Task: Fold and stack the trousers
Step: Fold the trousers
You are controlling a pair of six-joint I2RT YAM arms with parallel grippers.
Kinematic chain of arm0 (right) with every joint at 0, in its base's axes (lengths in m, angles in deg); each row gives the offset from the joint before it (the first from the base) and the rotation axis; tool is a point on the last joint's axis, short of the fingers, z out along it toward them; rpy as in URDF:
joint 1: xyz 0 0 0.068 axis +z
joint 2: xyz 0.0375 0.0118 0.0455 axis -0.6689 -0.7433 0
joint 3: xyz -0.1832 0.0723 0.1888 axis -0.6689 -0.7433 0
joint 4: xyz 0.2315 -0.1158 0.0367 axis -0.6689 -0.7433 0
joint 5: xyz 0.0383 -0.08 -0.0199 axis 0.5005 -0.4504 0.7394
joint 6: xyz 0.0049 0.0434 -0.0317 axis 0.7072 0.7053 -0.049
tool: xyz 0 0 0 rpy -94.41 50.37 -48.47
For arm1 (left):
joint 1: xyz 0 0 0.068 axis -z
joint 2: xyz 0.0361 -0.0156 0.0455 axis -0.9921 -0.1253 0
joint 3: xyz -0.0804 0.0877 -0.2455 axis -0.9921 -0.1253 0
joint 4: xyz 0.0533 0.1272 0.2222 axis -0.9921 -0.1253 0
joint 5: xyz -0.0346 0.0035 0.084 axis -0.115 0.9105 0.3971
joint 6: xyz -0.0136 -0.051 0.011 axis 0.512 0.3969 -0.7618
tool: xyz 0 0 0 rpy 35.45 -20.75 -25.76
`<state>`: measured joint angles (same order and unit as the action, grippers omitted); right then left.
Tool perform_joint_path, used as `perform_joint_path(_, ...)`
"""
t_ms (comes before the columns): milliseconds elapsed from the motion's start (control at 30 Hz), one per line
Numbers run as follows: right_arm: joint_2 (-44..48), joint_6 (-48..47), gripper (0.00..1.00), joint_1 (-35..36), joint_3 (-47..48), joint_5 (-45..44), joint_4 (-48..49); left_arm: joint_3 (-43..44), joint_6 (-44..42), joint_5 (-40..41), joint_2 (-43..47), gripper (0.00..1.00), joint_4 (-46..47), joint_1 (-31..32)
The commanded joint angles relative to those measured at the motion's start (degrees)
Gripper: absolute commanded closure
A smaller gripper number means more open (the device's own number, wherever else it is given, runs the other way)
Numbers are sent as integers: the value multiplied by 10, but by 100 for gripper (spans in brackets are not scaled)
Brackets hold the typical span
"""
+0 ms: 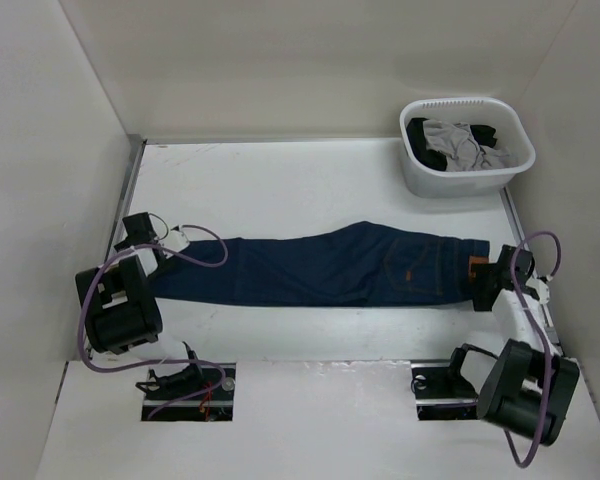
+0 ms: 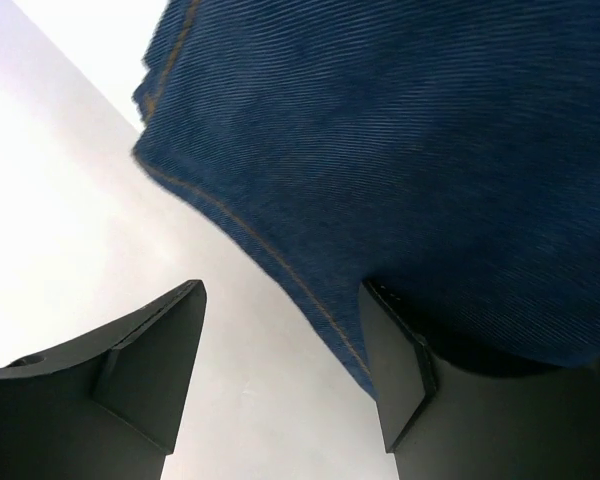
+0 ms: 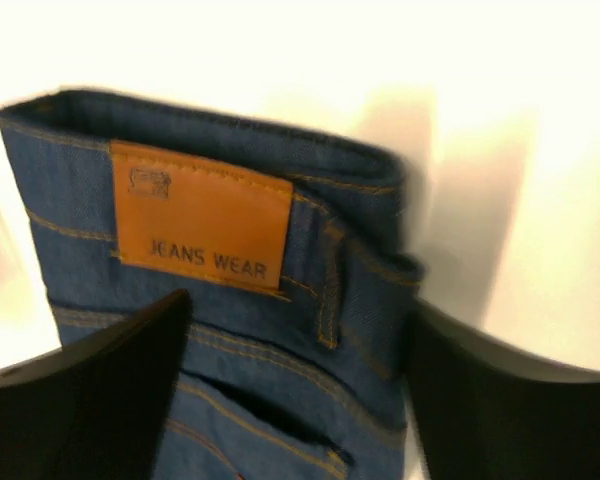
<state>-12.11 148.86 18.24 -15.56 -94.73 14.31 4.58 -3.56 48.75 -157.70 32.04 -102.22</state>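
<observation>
The dark navy trousers (image 1: 330, 268) lie flat and stretched across the table, leg ends at the left and waist at the right. My left gripper (image 1: 166, 254) is open at the leg end. In the left wrist view its jaws (image 2: 282, 295) stand wide apart over bare table, and the hem of the trousers (image 2: 400, 150) lies against the right finger (image 2: 395, 370). My right gripper (image 1: 483, 284) is open at the waist. In the right wrist view its jaws (image 3: 298, 305) straddle the cloth (image 3: 350, 290), just below the tan patch (image 3: 200, 215).
A white basket (image 1: 420, 175) with grey and black garments (image 1: 458, 145) stands at the back right. White walls close in the table on the left, back and right. Two openings (image 1: 188, 385) hold the arm bases at the near edge.
</observation>
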Motion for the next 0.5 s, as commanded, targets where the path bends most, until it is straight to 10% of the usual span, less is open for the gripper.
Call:
perform_joint_path(0, -51, 10, 38, -10, -10, 26, 85, -23, 13, 21, -22, 38, 55, -1)
perform_joint_path(167, -44, -39, 100, -46, 7, 0, 78, -30, 17, 23, -23, 38, 60, -7)
perform_joint_path(467, 43, -221, 100, 0, 136, -142, 9, -16, 24, 29, -26, 38, 56, -5)
